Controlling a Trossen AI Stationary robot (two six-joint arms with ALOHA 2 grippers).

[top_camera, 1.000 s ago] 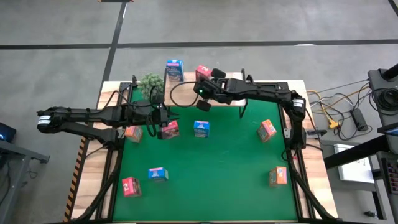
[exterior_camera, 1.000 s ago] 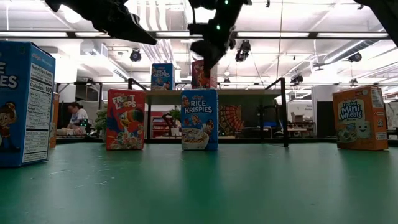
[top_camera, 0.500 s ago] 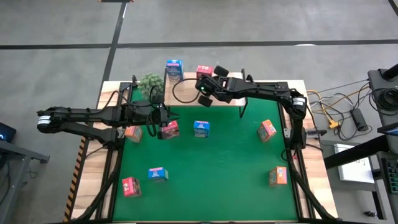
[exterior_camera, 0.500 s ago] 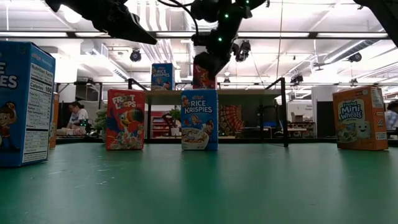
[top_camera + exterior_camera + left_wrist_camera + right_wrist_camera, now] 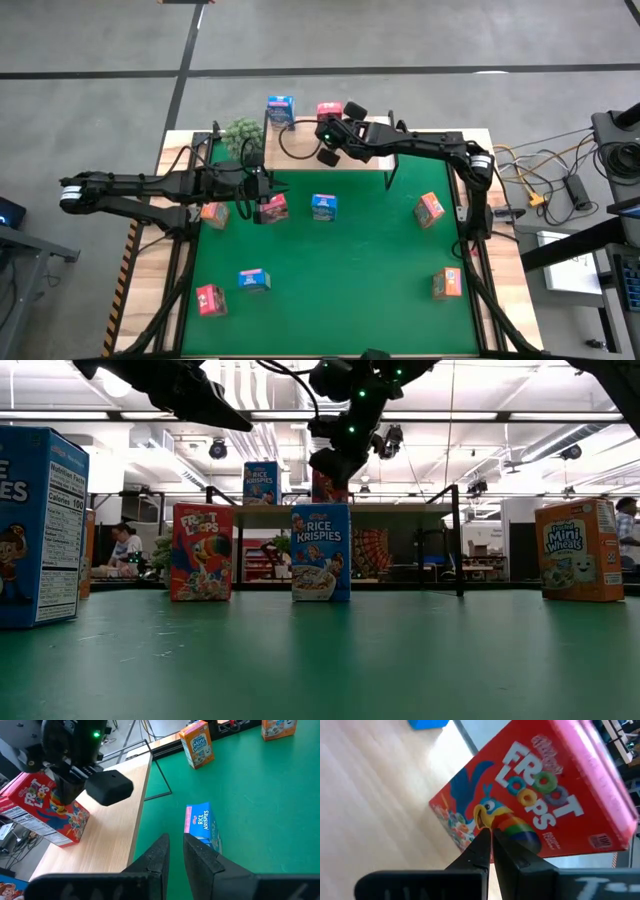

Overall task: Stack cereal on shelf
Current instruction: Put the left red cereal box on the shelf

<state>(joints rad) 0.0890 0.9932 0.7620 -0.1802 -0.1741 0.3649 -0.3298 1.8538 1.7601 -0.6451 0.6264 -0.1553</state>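
Near edge of the table [image 5: 340, 310]: loose cereal boxes, with a blue Rice Krispies box [image 5: 323, 207] mid-table and open green mat around it. Left pincer [image 5: 262, 190], nearly closed and empty, waits above a red Froot Loops box [image 5: 272, 208]. Far side: right pincer [image 5: 327, 157], closed and empty, hovers beside the red box [image 5: 328, 111] standing on the shelf [image 5: 100, 845]; placement isn't done yet, so next move is probably to keep pushing it farther back.

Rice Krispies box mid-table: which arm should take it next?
Left. The left gripper hovers beside that Rice Krispies box, which sits just ahead in its wrist view. The right gripper, jaws shut, is at the shelf by a Froot Loops box.
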